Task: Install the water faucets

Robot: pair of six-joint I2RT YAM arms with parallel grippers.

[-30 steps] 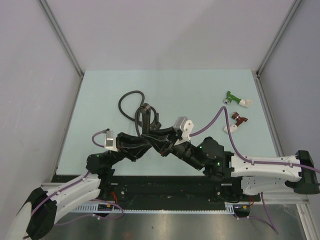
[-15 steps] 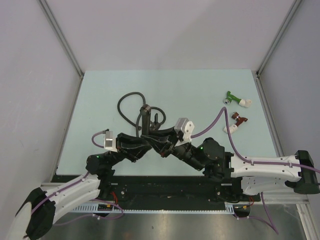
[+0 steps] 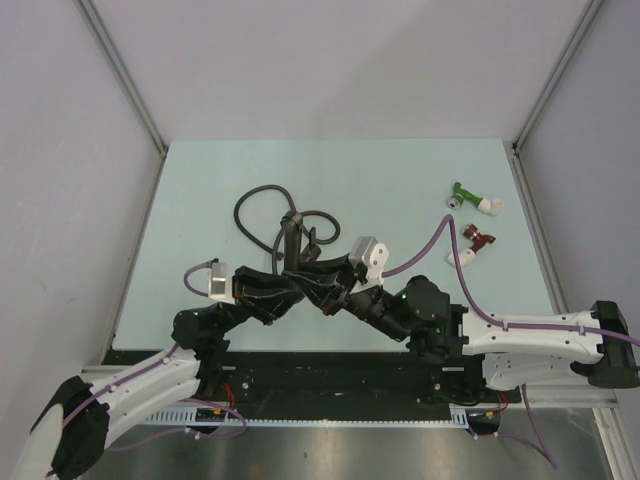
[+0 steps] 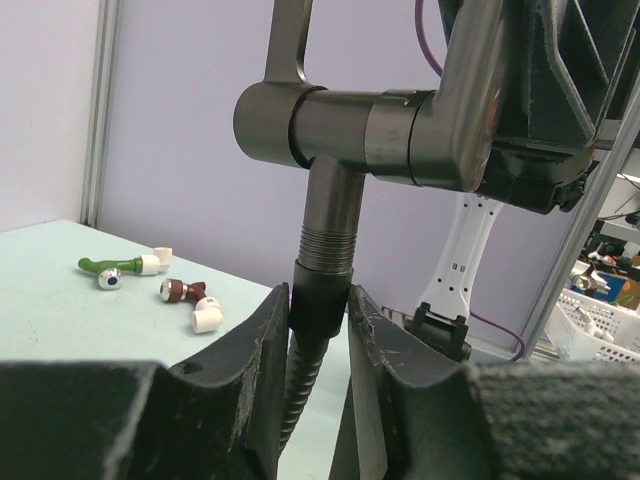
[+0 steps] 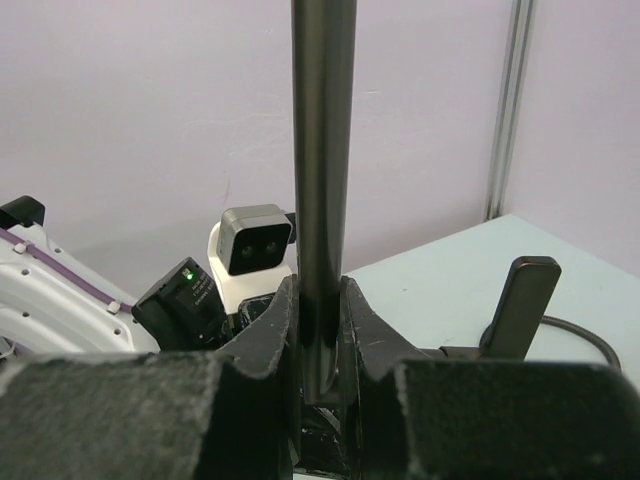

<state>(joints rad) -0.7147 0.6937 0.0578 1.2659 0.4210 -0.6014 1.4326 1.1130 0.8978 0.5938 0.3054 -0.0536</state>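
The dark grey-brown water faucet (image 3: 290, 238) is held above the table between both arms. My right gripper (image 5: 320, 310) is shut on its long straight arm (image 5: 322, 150), which rises between the pads. In the left wrist view the T-shaped body (image 4: 340, 125) hangs with its threaded stub (image 4: 330, 225) pointing down onto the black hose's end nut (image 4: 318, 300). My left gripper (image 4: 318, 320) is shut on that nut. In the top view the left gripper (image 3: 290, 278) and right gripper (image 3: 322, 280) meet just below the faucet.
The black flexible hose (image 3: 255, 205) loops on the mat behind the faucet. A green fitting (image 3: 468, 197) and a dark-red fitting (image 3: 472, 243), both with white ends, lie at the right of the mat (image 3: 400, 180). Grey walls enclose the table.
The faucet has turned slightly and the hose has shifted, with a second small loop now showing to the faucet's right. Both grippers keep their holds.
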